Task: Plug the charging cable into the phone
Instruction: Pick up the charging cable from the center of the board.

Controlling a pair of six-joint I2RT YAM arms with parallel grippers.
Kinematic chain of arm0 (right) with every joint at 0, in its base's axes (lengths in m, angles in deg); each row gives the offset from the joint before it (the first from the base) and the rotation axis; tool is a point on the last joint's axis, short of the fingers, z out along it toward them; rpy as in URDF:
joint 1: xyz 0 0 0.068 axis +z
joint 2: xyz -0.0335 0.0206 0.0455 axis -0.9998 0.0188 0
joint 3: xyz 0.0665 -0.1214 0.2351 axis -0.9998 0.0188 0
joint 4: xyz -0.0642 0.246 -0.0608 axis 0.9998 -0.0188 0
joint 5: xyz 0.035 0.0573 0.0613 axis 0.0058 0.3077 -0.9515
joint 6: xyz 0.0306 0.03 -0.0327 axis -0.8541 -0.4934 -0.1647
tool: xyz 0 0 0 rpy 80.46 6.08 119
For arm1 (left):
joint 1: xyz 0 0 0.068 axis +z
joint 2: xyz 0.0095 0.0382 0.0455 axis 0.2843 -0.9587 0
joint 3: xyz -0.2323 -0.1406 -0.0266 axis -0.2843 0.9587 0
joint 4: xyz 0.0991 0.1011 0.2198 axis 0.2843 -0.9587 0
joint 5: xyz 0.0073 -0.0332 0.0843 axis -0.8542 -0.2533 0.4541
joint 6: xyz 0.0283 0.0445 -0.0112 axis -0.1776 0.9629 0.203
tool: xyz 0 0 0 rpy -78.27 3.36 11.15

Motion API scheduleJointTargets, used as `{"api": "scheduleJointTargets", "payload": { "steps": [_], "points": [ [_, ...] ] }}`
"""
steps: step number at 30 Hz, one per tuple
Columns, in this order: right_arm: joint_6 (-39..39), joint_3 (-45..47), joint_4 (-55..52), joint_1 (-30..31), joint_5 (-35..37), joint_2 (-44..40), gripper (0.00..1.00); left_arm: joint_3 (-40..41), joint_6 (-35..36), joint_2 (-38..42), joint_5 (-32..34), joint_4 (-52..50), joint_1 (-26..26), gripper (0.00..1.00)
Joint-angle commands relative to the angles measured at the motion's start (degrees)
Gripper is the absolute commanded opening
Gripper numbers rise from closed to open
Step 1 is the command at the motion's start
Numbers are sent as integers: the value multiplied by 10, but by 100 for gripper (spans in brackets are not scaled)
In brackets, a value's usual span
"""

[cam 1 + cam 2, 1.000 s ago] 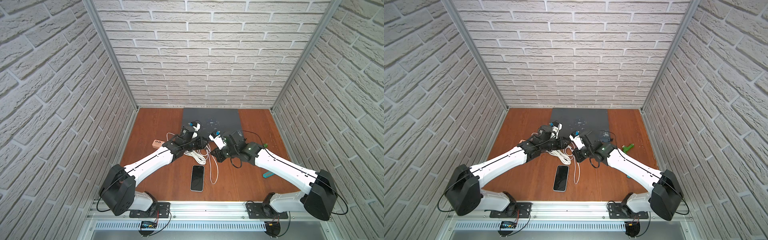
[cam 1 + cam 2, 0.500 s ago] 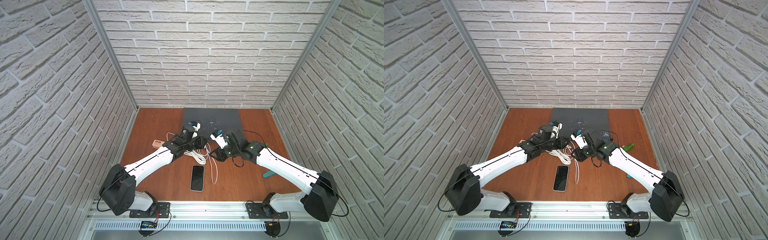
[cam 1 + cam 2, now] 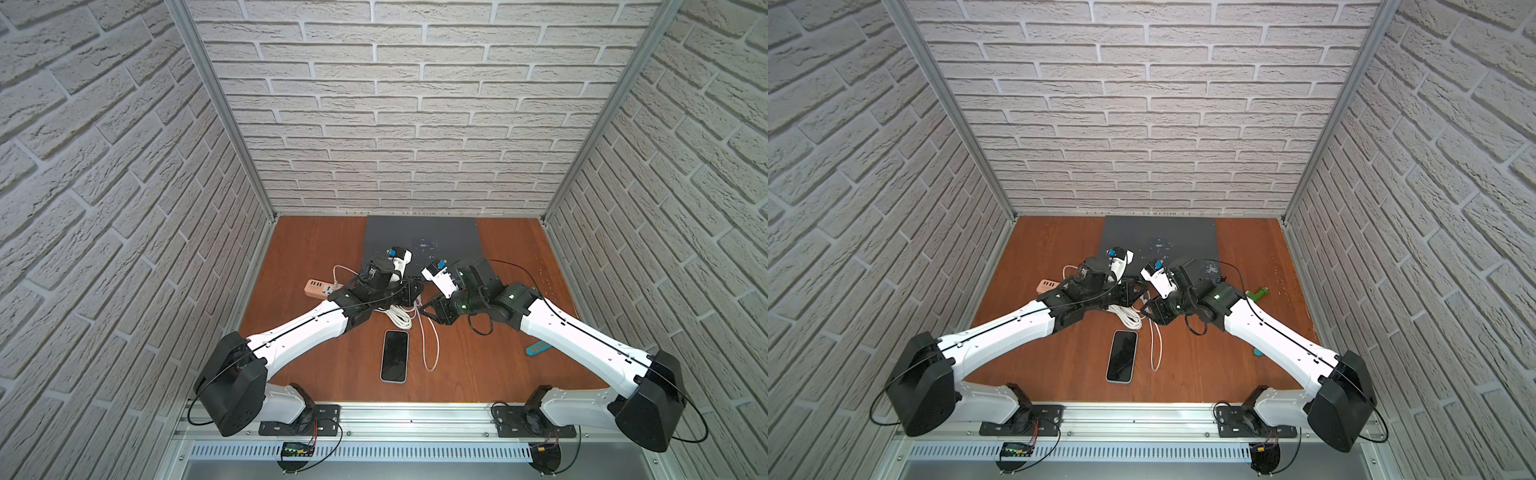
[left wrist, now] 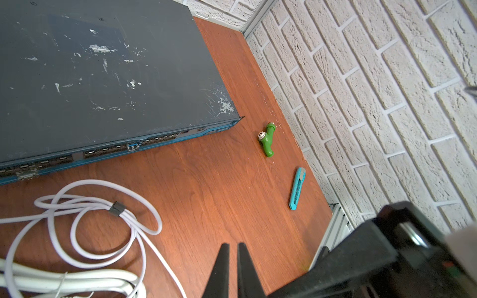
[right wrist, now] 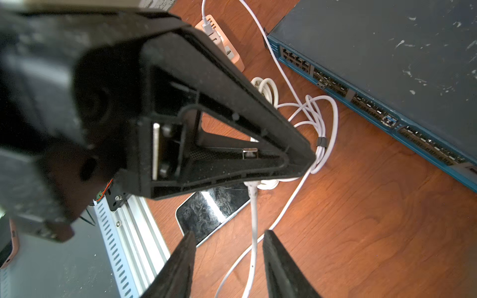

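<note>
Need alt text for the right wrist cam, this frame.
The right tool hangs open with the white charging cable running between its fingers, not gripped. Just past it the phone lies screen-up on the wooden table; the shut left tool looms close in front, a blue-grey port box beyond.

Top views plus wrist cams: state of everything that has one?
left tool: shut, apparently gripping the charging cable near its plug.
right tool: open around the cable, not gripping it.
charging cable: plug end lifted, not in the phone.
phone: flat, screen up, dark, nothing plugged in.
charger hub: a white plug seated in it.
cord bundle: coiled.
</note>
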Motion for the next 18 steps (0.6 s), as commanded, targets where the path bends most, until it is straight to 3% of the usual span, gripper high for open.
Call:
{"api": "scheduleJointTargets", "payload": {
  "steps": [1,18],
  "points": [
    [9,11,45,6,41,-6,44,-14,0,8,-3,27,-3,0],
    [-5,17,115,23,67,27,37,-7,-22,32,-1,30,-2,0]
  ]
}}
